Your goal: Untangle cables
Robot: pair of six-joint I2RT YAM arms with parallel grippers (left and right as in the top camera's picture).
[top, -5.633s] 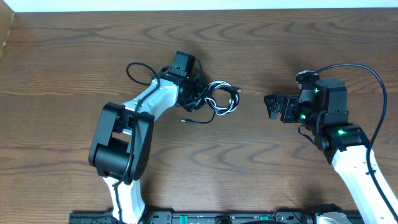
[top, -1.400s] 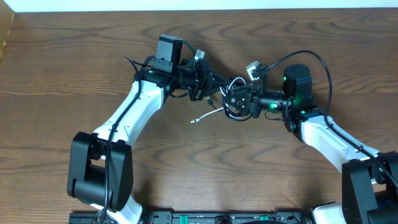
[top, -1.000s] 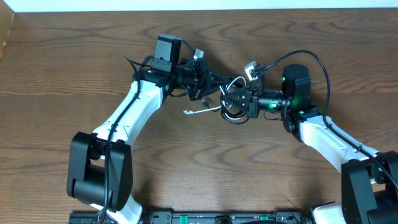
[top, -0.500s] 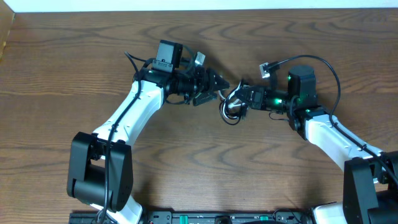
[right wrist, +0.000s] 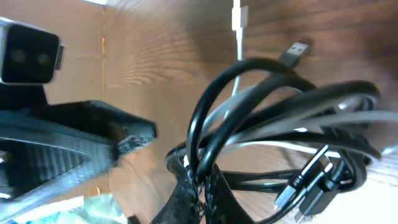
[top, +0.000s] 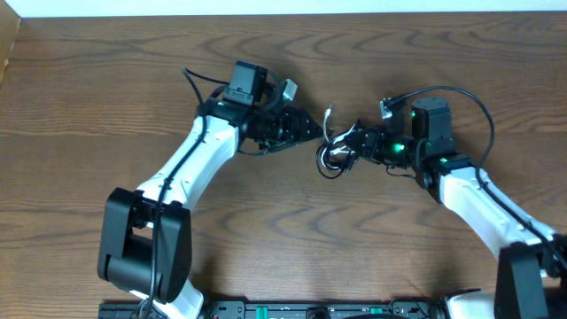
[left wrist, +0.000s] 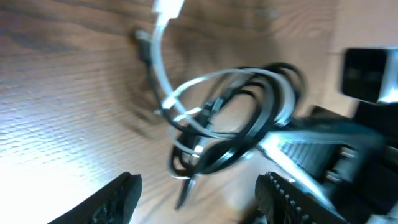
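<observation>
Brown wooden table (top: 89, 106) fills the overhead view; its far edge runs along the top against a pale strip, and its left edge shows only in the upper left corner. Bare wood lies on every side of the work, which sits near the middle, well away from both edges. Two arms reach in from the near side, the left arm (top: 190, 164) and the right arm (top: 478, 199), and their tips almost meet. Each trails one thick black cord; the right one's cord (top: 469, 93) loops high behind it. The left gripper (top: 310, 130) has its jaws spread apart with nothing between them, and its tips sit just beside the cables (top: 332, 159) on their left. In the left wrist view its two fingers (left wrist: 121, 193) frame the coil from below without touching it. The right gripper (top: 347, 146) is clamped tight on the cables from the right, pinching several strands at the bottom of the coil in its own wrist view. The bundle is one tangled loop: one white cable (left wrist: 163, 68) threaded through black strands, and I cannot tell whether those are one black cable or two. One white plug (right wrist: 238, 15) and one black plug (right wrist: 297, 50) stick out past the coil; more plug ends crowd its lower right, too bunched to count.
</observation>
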